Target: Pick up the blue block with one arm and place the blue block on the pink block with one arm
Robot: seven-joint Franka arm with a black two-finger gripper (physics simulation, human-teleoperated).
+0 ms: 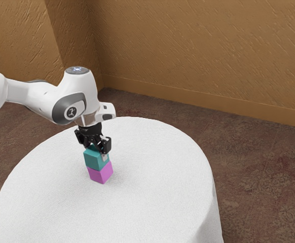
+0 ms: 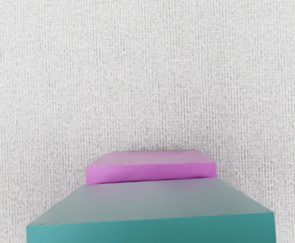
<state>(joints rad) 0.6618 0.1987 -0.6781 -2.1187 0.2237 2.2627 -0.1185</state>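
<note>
Black two-finger claw (image 1: 96, 148) clamped on the upper sides of the blue-green cube block (image 1: 91, 159), one finger on each of two opposite faces; hangs from the white robot arm (image 1: 36, 96) reaching in from the exterior view's left.

Blue-green cube block resting on top of the pink cube block (image 1: 101, 175), both near the middle of the round white cloth-covered worktop (image 1: 162, 177); seemingly in contact, though a thin gap cannot be ruled out; not quite flush, with a strip of the pink cube block (image 2: 150, 166) showing past the far edge of the blue-green cube block (image 2: 152, 207) in the wrist view, bare worktop (image 2: 137, 76) beyond.

Probably at the release step, so risks lie there:
- uneven opening, one finger dragging the top cube sideways off its base;
- rising before letting go, lifting the cube away again;
- pressing lower, shoving the pink cube across the cloth or tilting the pair;
- too much overhang from the offset, tipping the top cube once freed.
</note>
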